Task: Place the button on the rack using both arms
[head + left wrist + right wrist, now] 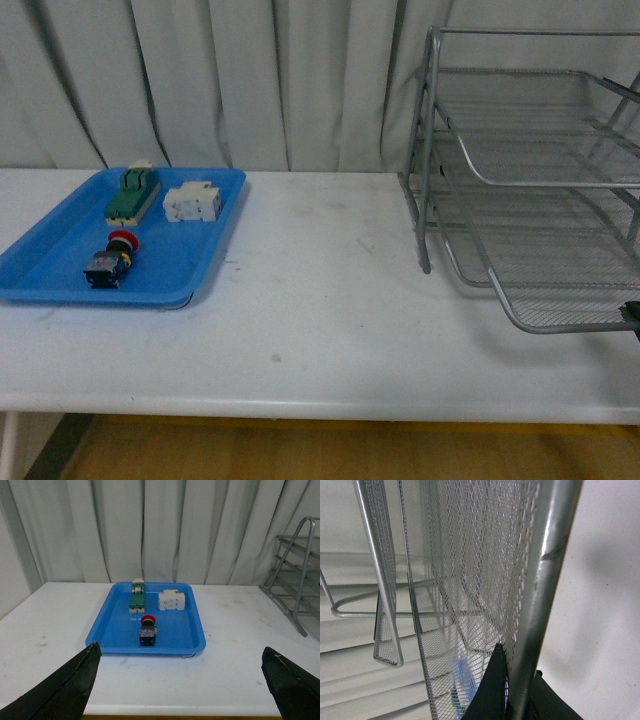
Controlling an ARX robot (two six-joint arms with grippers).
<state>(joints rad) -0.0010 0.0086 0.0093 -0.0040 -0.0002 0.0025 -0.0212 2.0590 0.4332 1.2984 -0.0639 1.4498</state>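
Observation:
The button (110, 260), with red cap and dark body, lies in the blue tray (60, 270) at the table's left; it also shows in the left wrist view (148, 630). The silver wire-mesh rack (540, 190) stands at the right, its lowest tray pulled forward. My right gripper (516, 695) is shut on the rack's front rim tube (535, 605); only a dark bit of it shows at the front view's right edge (630, 314). My left gripper (180, 680) is open and empty, hovering near the table's front edge, well short of the button.
A green-topped block (132, 195) and a white block (192, 202) lie in the blue tray behind the button. A white curtain hangs behind the table. Bare white tabletop (320, 290) lies between tray and rack.

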